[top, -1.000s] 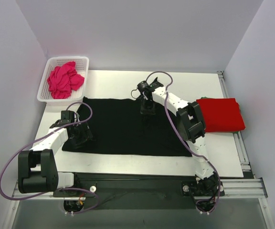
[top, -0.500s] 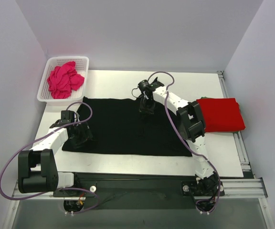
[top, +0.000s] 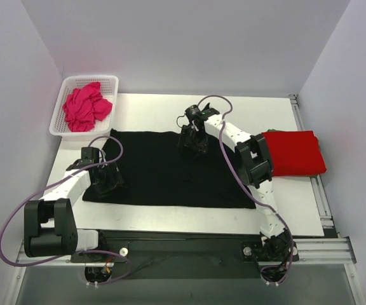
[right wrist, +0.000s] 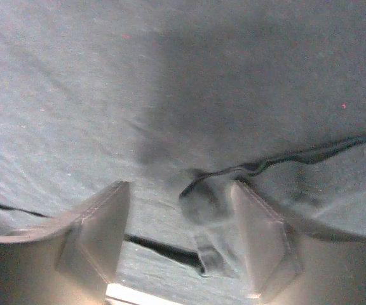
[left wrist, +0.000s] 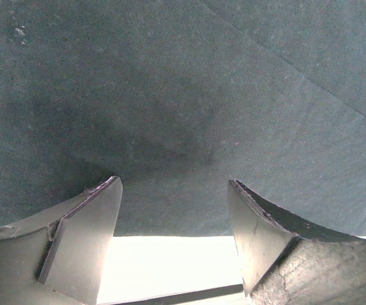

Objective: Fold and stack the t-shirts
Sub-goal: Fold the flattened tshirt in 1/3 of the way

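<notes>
The black t-shirt lies spread flat across the middle of the table. My left gripper stands low over its left front part, open, with black cloth and the hem's edge between its fingers. Near the shirt's back edge my right gripper is open, jaws apart. A small raised pucker of cloth sits by its right finger, loose. The red t-shirt lies folded at the right. The magenta-pink t-shirt is bunched up in the basket.
The white mesh basket stands at the back left corner. Bare white table runs along the front of the black shirt, and a strip of it shows under my left fingers. Grey walls close in the back and both sides.
My right gripper has gone from shut to open and has shifted slightly left. The left arm has not moved.
</notes>
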Tool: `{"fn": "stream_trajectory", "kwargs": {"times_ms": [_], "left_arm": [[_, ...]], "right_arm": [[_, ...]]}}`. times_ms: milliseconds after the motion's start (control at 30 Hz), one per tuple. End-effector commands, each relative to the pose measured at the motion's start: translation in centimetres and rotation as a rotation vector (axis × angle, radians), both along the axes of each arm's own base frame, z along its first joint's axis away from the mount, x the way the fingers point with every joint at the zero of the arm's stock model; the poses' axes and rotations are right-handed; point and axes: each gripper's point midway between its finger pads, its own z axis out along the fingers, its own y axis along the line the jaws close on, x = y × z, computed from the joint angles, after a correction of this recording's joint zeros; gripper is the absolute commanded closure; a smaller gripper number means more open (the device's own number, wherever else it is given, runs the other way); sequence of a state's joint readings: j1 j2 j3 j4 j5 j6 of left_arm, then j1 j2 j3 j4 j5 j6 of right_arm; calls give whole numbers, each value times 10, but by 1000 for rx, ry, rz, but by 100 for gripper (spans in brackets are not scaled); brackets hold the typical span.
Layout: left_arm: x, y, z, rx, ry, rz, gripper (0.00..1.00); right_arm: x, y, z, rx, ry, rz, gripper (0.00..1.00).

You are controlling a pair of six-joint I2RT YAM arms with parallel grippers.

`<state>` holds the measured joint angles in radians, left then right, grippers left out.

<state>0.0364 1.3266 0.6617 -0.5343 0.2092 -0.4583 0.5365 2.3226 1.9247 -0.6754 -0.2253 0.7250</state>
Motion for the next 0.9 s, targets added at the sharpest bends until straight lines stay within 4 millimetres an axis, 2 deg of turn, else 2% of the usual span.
{"fn": "stream_trajectory", "kwargs": {"times_ms": [0, 67, 167, 233, 267, 300, 333, 367, 400, 433, 467, 533, 567, 700, 867], "left_arm": [[14, 1, 10, -1, -49, -19, 21], [16, 1, 13, 6, -63, -22, 21], [20, 3, 27, 19, -114, -20, 21], [25, 3, 37, 26, -160, -13, 21], [28, 1, 46, 25, -193, -9, 21], [30, 1, 50, 26, -211, -6, 21], [31, 0, 53, 27, -221, -3, 21], [34, -2, 56, 24, -227, -3, 21], [35, -1, 56, 30, -225, 3, 21], [37, -1, 56, 28, -223, 8, 21], [39, -14, 55, 18, -227, -24, 22], [43, -21, 53, 11, -232, -31, 21], [48, -31, 53, 2, -238, -48, 22], [58, -48, 43, -28, -228, -62, 21], [71, -64, 16, -83, -198, -42, 22]], "right_arm": [[13, 1, 34, 17, -89, 36, 31], [19, -5, 55, 9, -153, 55, 23], [20, -19, 73, -9, -209, 77, 16], [14, -33, 85, -20, -239, 75, 14], [11, -41, 100, -15, -271, 69, 13], [7, -48, 101, -22, -274, 62, 12], [-4, -57, 87, -36, -244, 64, 11], [-8, -67, 96, -28, -261, 51, 9], [-11, -71, 94, -21, -263, 54, 9], [-26, -82, 75, -42, -213, 57, 9], [-32, -88, 76, -41, -212, 53, 9], [-42, -100, 66, -45, -185, 47, 8], [-56, -106, 55, -49, -153, 49, 8], [-72, -114, 35, -32, -104, 53, 9], [-91, -125, 4, -27, -5, 46, 9]]}}
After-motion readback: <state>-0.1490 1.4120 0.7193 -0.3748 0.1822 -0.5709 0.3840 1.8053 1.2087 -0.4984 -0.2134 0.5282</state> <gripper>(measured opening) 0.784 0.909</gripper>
